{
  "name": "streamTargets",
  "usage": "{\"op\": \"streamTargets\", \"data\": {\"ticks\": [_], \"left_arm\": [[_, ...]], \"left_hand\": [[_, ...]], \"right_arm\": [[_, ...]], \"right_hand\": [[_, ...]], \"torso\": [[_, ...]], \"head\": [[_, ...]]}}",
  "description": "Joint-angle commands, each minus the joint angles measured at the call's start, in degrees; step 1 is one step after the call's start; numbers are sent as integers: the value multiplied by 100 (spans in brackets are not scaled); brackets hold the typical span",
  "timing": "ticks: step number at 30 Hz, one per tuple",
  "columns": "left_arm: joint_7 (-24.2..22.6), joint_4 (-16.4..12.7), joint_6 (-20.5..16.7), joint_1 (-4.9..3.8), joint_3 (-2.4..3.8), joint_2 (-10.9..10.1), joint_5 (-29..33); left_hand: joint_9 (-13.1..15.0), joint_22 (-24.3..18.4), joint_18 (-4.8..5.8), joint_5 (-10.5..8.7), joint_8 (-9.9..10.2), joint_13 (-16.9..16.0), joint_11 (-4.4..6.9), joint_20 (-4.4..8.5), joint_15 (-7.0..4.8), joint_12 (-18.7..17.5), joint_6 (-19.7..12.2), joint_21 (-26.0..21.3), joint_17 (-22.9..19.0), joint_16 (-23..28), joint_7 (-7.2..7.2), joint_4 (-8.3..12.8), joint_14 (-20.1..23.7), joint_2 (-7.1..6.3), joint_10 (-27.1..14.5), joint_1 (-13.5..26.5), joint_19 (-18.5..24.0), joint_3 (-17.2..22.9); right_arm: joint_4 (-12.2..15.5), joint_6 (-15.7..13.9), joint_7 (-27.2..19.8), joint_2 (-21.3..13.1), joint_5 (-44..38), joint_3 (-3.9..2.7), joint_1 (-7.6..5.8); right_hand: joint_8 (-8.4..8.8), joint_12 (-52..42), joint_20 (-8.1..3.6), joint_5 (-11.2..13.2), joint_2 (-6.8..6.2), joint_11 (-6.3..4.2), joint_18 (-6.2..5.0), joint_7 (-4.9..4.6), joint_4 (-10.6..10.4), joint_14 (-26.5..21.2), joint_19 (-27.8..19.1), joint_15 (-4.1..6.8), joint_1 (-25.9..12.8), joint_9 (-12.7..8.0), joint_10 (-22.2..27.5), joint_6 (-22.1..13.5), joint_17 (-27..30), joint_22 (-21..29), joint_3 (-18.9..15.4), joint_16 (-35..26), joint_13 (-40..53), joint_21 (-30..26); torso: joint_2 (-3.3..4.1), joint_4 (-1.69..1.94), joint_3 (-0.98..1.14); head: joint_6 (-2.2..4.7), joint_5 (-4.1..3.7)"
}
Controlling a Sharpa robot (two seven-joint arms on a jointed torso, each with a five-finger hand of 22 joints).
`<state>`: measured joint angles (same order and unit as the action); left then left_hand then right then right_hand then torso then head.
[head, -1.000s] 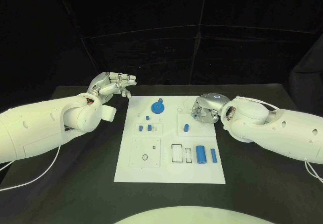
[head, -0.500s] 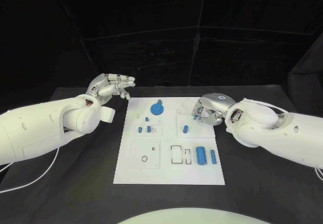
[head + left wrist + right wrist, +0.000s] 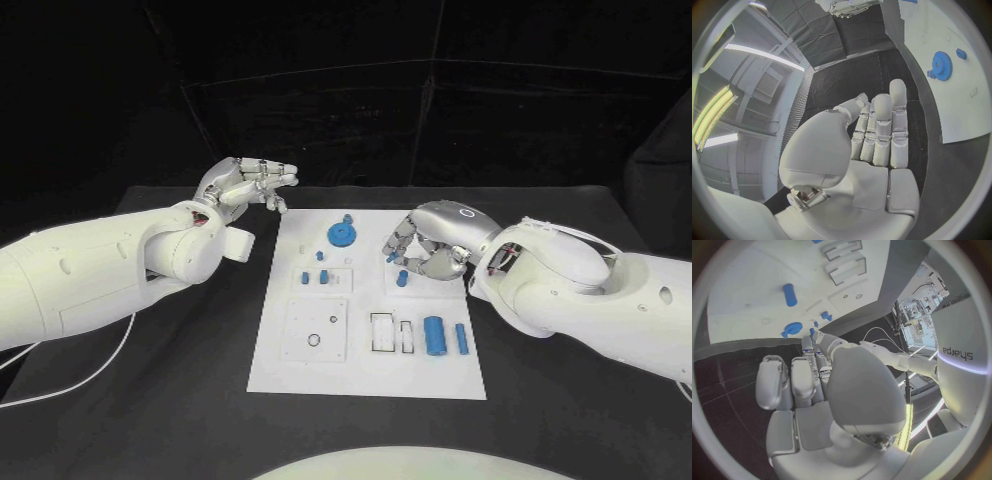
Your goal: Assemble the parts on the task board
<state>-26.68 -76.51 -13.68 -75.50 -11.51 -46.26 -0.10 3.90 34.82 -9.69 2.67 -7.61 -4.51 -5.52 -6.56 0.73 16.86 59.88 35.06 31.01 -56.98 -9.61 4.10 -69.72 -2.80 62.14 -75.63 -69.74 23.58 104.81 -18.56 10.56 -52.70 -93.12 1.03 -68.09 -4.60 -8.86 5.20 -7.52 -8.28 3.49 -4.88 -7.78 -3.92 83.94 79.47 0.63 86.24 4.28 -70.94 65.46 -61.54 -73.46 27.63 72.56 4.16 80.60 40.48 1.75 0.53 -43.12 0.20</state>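
Near end of flat white plastic task board (image 3: 289, 375): two smooth blue cylinders (image 3: 431, 333) lying beside rectangular slots, looks unassembled.

Mid board: right hand (image 3: 421, 248) hovering over small blue peg (image 3: 397, 277), fingers curled in; pinching another small blue part. Guessing it's on carry step; next move needs precise placing of tiny slick part.

Far end: toothed blue plastic gear (image 3: 340, 234) on board.

Far left, over black table (image 3: 577, 395): left hand (image 3: 248, 183), fingers loosely curled, holding nothing.

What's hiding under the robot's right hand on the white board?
The right hand hangs over the far right part of the task board. A small blue part peeks out just below its fingers. Whatever lies directly beneath the palm is covered, so I can't tell.
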Motion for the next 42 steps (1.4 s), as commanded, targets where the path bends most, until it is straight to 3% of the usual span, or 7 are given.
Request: {"op": "streamTargets", "data": {"ticks": [1, 5, 13, 18, 24, 29, 42], "left_arm": [[-38, -18, 16, -10, 5, 17, 23], [-34, -22, 18, -13, 5, 48, 23], [-28, -35, 23, -20, 6, 99, 23], [-22, -52, 25, -30, 7, 113, 23], [-15, -77, 29, -41, 7, 137, 23], [-15, -88, 31, -45, 7, 150, 23], [-3, -78, 39, -47, 7, 176, 23]], "left_hand": [[0, -6, -76, 28, -31, -1, 0, 28, -8, 28, -14, -35, -8, -28, -9, -1, 41, 46, -35, 3, 26, 11], [-1, -9, -75, 28, -31, -1, -2, 27, -6, 34, -20, -38, -13, -30, -12, 1, 44, 42, -42, 5, 25, 8], [-1, -9, -75, 28, -31, -1, -3, 27, -6, 35, -20, -39, -14, -30, -13, 1, 44, 41, -43, 5, 25, 8], [-1, -9, -75, 28, -31, -1, -3, 27, -6, 35, -20, -39, -14, -30, -13, 1, 44, 41, -43, 5, 25, 8], [-1, -9, -75, 28, -31, -1, -3, 27, -6, 35, -20, -39, -14, -30, -13, 1, 44, 41, -43, 5, 25, 8], [-1, -9, -75, 28, -31, -1, -3, 27, -6, 35, -20, -39, -14, -30, -13, 1, 44, 41, -43, 5, 25, 8], [-1, -12, -74, 28, -32, 0, -5, 26, -4, 43, -24, -42, -19, -33, -15, 1, 46, 41, -48, 8, 23, 7]], "right_arm": [[53, -172, -185, 109, 154, -7, -14], [-43, -103, -242, 344, 198, -6, -13], [-441, 199, -416, 945, 228, 31, 22], [-642, 326, -508, 1198, 230, 149, 75], [-848, 474, -566, 1403, 194, 209, 216], [-939, 611, -579, 1494, 157, 272, 299], [-1111, 748, -594, 1635, 61, 309, 409]], "right_hand": [[26, 33, 0, -35, 11, 23, 113, -21, 39, 150, 53, 31, -69, -5, -22, 37, 0, -11, 7, 17, -9, 30], [27, 34, 0, -37, 11, 24, 113, -23, 41, 150, 54, 31, -73, -5, -21, 38, 1, -13, 10, 17, -10, 31], [37, 44, 3, -51, 8, 30, 115, -28, 58, 151, 57, 27, -93, -9, -13, 30, 0, -21, 23, 23, -11, 37], [45, 52, 5, -60, 10, 35, 119, -33, 65, 151, 69, 23, -110, -11, -6, 24, 5, -41, 32, 23, -13, 50], [50, 59, 8, -70, 15, 38, 122, -37, 73, 149, 74, 20, -122, -13, 1, 18, 13, -53, 40, 21, -14, 57], [51, 60, 8, -71, 16, 39, 121, -37, 75, 150, 71, 20, -123, -14, 2, 17, 8, -48, 42, 24, -14, 55], [55, 66, 11, -77, 14, 42, 123, -40, 83, 150, 77, 17, -140, -15, 7, 14, 9, -59, 43, 27, -14, 61]], "torso": [[-13, 17, -20], [-14, 32, -41], [1, 9, -18], [3, 24, -23], [-6, 30, -29], [-11, 15, -14], [-7, 12, -10]], "head": [[-19, 59], [-63, 165], [-176, 382], [-208, 423], [-276, 474], [-348, 536], [-402, 597]]}}
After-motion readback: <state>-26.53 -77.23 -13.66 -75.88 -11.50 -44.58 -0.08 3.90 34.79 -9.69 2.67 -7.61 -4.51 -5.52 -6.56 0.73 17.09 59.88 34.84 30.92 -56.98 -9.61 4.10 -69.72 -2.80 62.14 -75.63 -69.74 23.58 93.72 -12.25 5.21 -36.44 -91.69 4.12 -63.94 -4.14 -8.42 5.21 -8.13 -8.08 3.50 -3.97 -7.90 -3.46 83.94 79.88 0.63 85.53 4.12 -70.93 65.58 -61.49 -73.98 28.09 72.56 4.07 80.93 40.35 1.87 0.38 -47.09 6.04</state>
